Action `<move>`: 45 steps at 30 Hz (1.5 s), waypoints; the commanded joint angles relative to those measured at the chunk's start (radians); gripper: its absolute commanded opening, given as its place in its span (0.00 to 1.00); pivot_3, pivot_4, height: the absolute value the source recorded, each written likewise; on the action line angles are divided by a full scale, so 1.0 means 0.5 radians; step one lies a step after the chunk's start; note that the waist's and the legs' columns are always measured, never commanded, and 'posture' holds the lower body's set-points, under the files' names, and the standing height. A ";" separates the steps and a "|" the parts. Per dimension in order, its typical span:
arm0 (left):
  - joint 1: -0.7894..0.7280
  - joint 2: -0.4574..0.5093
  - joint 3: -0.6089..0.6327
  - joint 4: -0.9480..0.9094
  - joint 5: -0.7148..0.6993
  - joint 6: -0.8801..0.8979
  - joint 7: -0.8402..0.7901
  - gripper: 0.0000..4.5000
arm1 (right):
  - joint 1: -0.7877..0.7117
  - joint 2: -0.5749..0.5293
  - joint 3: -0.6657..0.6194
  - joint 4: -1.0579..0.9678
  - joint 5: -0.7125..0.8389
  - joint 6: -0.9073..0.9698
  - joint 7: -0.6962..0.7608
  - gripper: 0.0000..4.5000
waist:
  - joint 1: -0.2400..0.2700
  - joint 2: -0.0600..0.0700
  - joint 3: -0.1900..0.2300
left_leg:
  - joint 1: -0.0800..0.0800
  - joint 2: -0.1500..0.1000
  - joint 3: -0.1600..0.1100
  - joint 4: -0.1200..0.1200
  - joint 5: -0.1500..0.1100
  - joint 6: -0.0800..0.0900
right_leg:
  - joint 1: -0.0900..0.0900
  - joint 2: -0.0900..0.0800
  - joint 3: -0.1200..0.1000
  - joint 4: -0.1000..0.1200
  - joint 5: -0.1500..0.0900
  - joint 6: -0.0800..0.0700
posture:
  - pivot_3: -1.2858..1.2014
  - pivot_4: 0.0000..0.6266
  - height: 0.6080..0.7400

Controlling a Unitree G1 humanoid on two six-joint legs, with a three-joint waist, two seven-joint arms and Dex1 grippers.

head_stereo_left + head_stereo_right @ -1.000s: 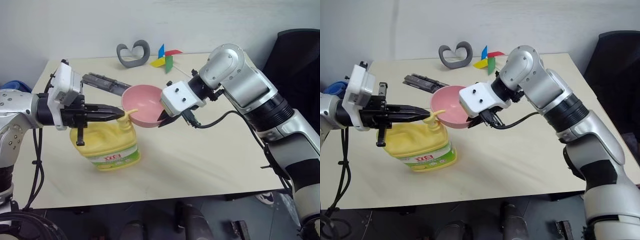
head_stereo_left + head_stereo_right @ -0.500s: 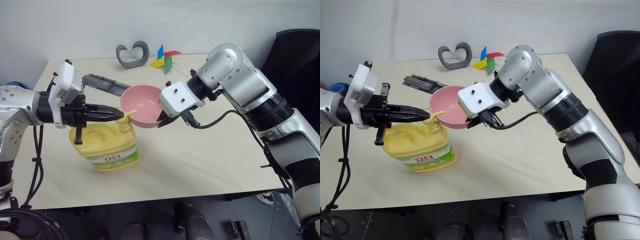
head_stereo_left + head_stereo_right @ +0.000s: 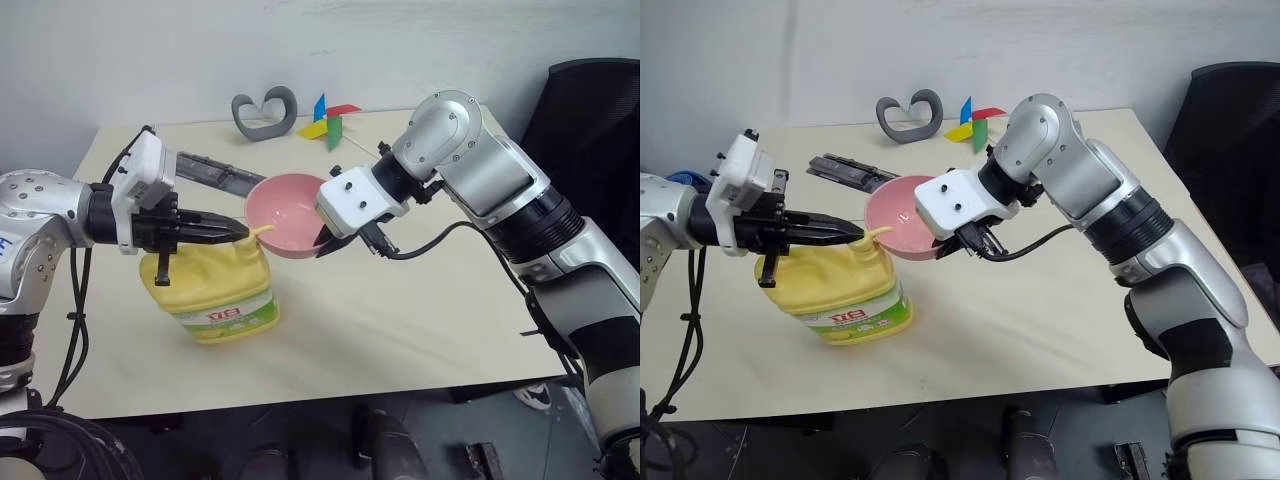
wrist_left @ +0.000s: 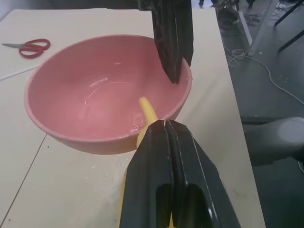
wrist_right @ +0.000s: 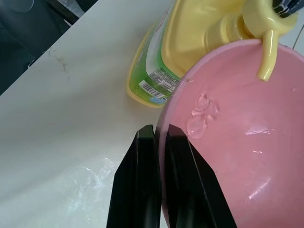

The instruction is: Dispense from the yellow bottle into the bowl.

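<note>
From the left eye view, the yellow bottle (image 3: 212, 290) stands on the desk (image 3: 400, 320). The pink bowl (image 3: 288, 212) is held up just beside the bottle's pump, its rim under the spout. The left hand (image 3: 238, 231) lies level on top of the pump, its fingers pressed together with nothing between them. The right hand (image 3: 325, 242) pinches the bowl's rim on the side away from the bottle. Beyond the bottle, at the far edge of the desk, lie a grey curved holder (image 3: 265, 112) and a coloured pinwheel (image 3: 331, 117).

In the left wrist view, the closed black fingers (image 4: 172, 180) rest over the yellow spout (image 4: 148, 110), which reaches over the bowl's rim. Red scissors (image 4: 28, 47) lie on the desk past the bowl.

In the right wrist view, the two fingers (image 5: 142, 190) clamp the bowl's wall, one inside, one outside. Clear blobs of liquid (image 5: 202, 116) sit on the bowl's inner wall below the spout.
</note>
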 commanded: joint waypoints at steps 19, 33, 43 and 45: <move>-0.336 0.441 0.828 0.113 -0.485 0.665 0.078 0.99 | 0.505 -0.343 -0.287 -0.352 0.042 0.102 0.065 0.00 | 0.004 -0.022 0.012 | -0.059 -0.001 -0.008 0.010 0.000 0.001 | -0.045 -0.008 -0.042 -0.011 0.001 0.000 | 0.52 0.24 1.00; 1.180 0.641 2.159 -0.578 -0.188 1.162 -0.644 1.00 | 1.135 -0.307 -0.386 0.025 -0.560 -0.344 -0.605 0.00 | -0.002 -0.022 0.016 | -0.048 0.003 -0.006 0.007 0.003 -0.008 | -0.038 -0.003 -0.037 -0.006 -0.005 -0.007 | 0.52 0.24 1.00; 1.603 0.472 2.251 -0.682 -0.109 0.927 -0.614 1.00 | 1.230 -0.305 -0.577 0.161 -0.478 -0.241 -0.592 0.31 | -0.002 -0.022 0.016 | -0.041 0.005 -0.004 0.007 0.004 -0.012 | -0.035 -0.003 -0.033 0.000 -0.006 -0.015 | 0.52 0.24 1.00; 1.661 0.448 2.264 -0.649 -0.075 0.876 -0.613 1.00 | 1.225 -0.397 -0.719 0.058 -0.316 -0.087 -0.464 0.46 | 0.000 -0.019 0.018 | -0.042 0.008 -0.004 0.007 0.004 -0.012 | -0.036 -0.001 -0.034 -0.001 -0.006 -0.016 | 0.52 0.24 1.00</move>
